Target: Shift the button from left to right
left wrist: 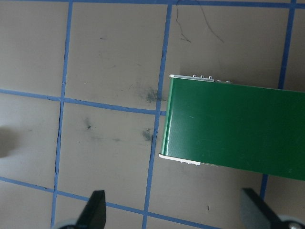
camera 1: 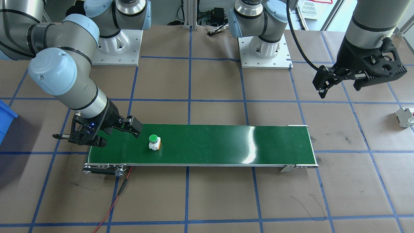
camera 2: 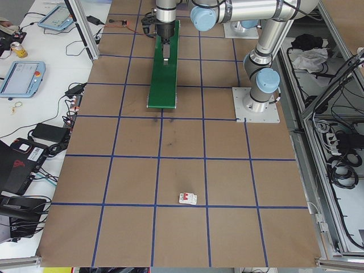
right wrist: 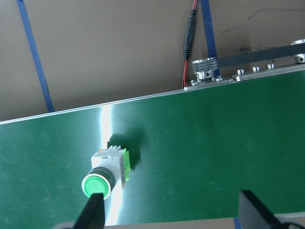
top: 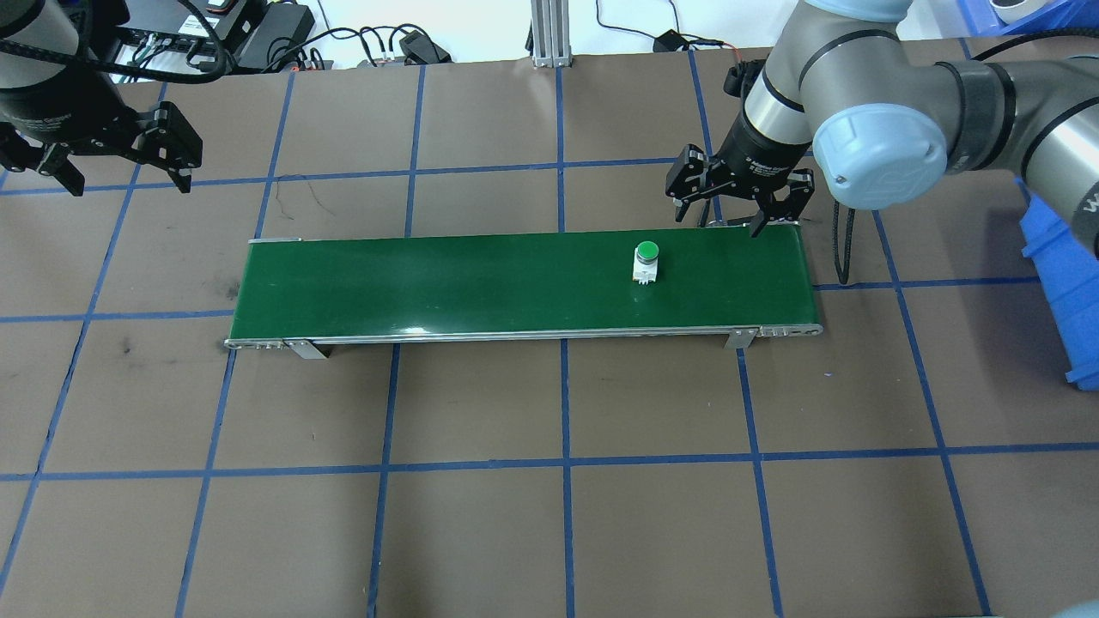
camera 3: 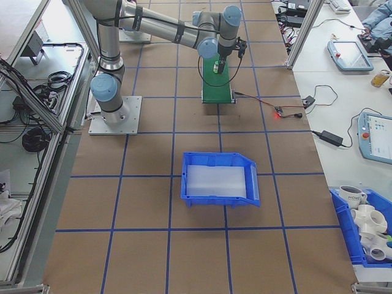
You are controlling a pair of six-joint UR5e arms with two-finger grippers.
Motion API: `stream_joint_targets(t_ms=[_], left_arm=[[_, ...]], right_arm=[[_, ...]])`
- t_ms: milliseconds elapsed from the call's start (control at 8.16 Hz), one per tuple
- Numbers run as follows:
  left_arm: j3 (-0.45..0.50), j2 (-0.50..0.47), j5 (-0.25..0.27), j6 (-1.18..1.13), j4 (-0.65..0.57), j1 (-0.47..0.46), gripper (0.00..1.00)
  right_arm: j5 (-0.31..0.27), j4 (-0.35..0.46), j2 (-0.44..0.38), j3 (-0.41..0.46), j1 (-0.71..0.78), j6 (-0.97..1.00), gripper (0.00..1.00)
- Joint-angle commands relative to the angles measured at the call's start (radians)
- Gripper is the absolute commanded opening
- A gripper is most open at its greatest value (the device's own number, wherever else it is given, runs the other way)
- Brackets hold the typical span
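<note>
Button (top: 646, 261) mid-belt on conveyor (top: 446, 283), beside open right gripper (top: 740, 202).

Table (top: 515, 515) with conveyor (top: 429, 287), breaker (camera 1: 406, 117)

Illumination is bright, even and overhead in all views. The belt (camera 1: 226, 145) is glossy: the front view shows white glare streaks toward its right end, and the right wrist view shows a glare band just beside the button (right wrist: 107, 171), which casts a short, soft shadow. Arm shadows on the table (camera 1: 210, 200) are faint and diffuse. Fingertips (left wrist: 93, 212) in both wrist views are blurred. Side views render small items poorly.
</note>
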Motion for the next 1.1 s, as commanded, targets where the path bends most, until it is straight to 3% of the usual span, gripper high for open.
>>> stream_joint_targets(t_ms=[0,245,490,735,981], left_arm=[[-0.002,0.000,0.003,-0.013,-0.019,0.000,1.00],[-0.002,0.003,-0.006,-0.012,-0.039,0.000,1.00],[-0.001,0.012,-0.009,-0.030,-0.034,0.000,1.00],[-0.002,0.024,0.003,-0.024,-0.049,0.009,1.00],[0.001,0.015,0.004,-0.018,-0.056,0.012,1.00]], right_arm=[[-0.008,-0.004,0.009,0.001,0.018,0.021,0.96],[-0.001,-0.015,0.043,0.003,0.018,0.020,0.93],[-0.045,-0.034,0.090,0.003,0.017,0.005,0.84],[-0.157,-0.042,0.118,0.001,0.012,-0.070,0.55],[-0.185,-0.042,0.129,0.003,-0.015,-0.104,0.29]])
